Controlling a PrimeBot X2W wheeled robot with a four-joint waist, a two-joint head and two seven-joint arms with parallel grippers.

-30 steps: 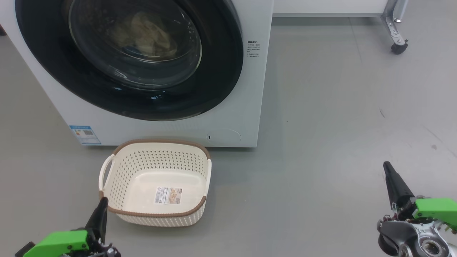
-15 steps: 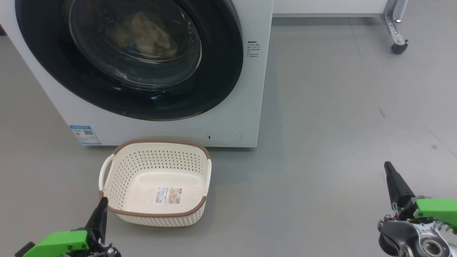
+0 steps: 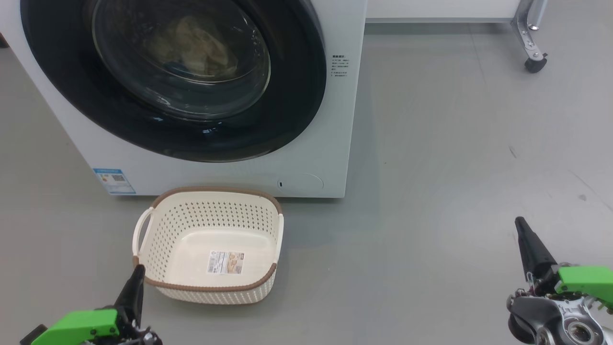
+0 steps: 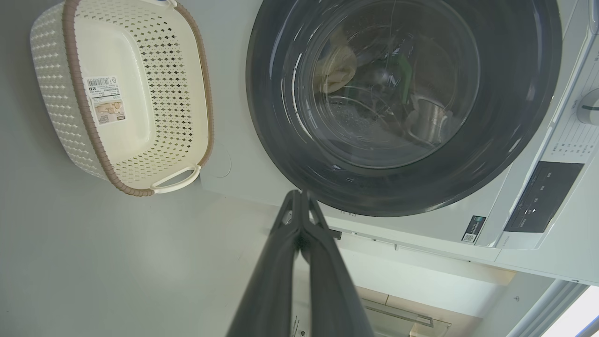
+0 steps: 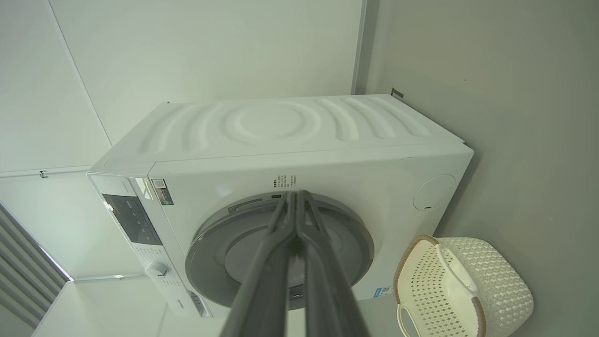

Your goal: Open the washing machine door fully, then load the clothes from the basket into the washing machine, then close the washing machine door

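The white washing machine (image 3: 337, 120) stands ahead with its round black-rimmed door (image 3: 297, 96) lying flat against the front. Pale cream clothes (image 3: 201, 43) show behind the door's glass, inside the drum. The cream basket (image 3: 215, 190) sits on the floor before the machine, holding nothing but a label sticker on its floor. My left gripper (image 3: 139, 269) is shut and holds nothing, its tip by the basket's near left corner. My right gripper (image 3: 519, 222) is shut too, far right over bare floor. In the left wrist view the shut gripper (image 4: 299, 194) points at the door's (image 4: 510, 117) rim, with the basket (image 4: 75, 93) beside it.
A metal leg on a caster wheel (image 3: 534, 62) stands at the back right, under a white panel (image 3: 431, 9). Grey floor stretches right of the machine. The machine's control panel (image 4: 543, 196) and a dial (image 4: 592, 105) appear in the left wrist view.
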